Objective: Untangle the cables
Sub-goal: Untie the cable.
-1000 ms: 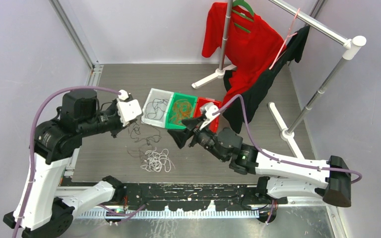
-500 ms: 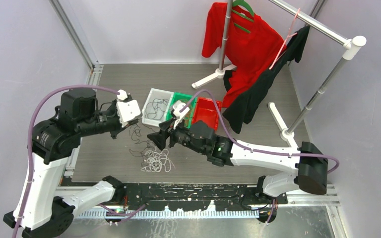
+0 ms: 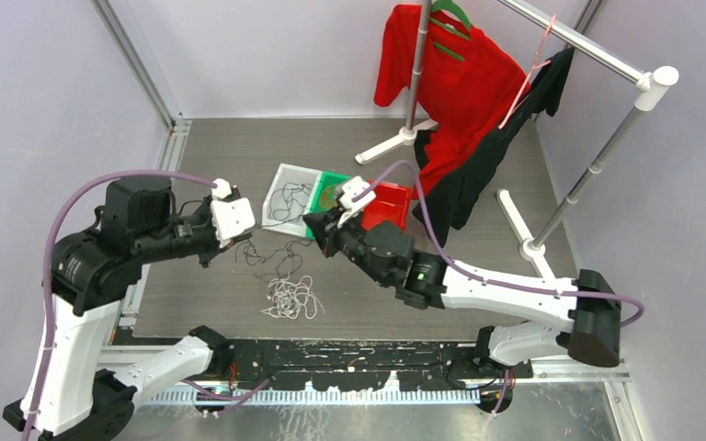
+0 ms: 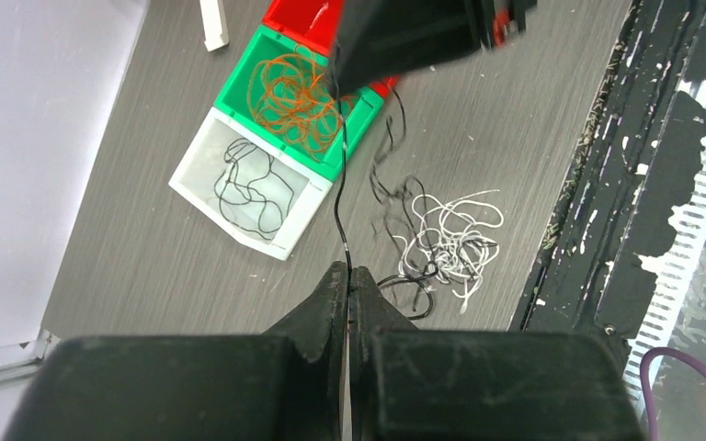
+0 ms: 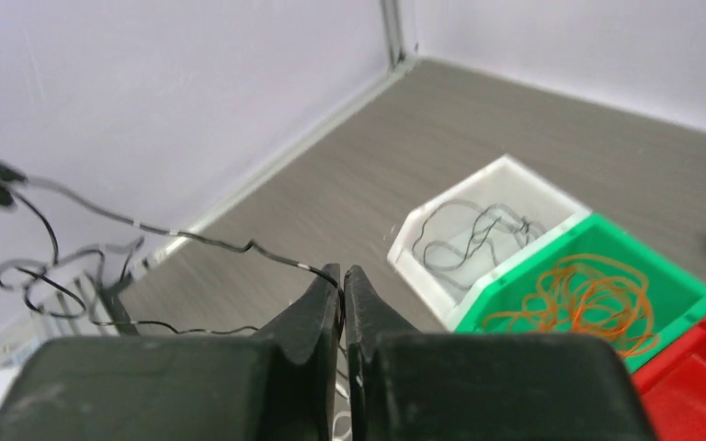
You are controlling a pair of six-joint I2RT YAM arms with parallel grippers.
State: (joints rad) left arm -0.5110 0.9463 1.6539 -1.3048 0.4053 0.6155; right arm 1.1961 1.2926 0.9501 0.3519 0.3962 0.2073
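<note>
The left hand is pinched tight on a thin black cable that runs taut to the right hand, which is likewise clamped on it. Curly white cables lie tangled on the grey table, and orange cables sit in the green plastic bin.

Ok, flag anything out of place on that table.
A tangled heap of white cables lies on the table, outside the bins. One black cable is stretched between the shut left gripper and right gripper. Nothing looks damaged.
</note>
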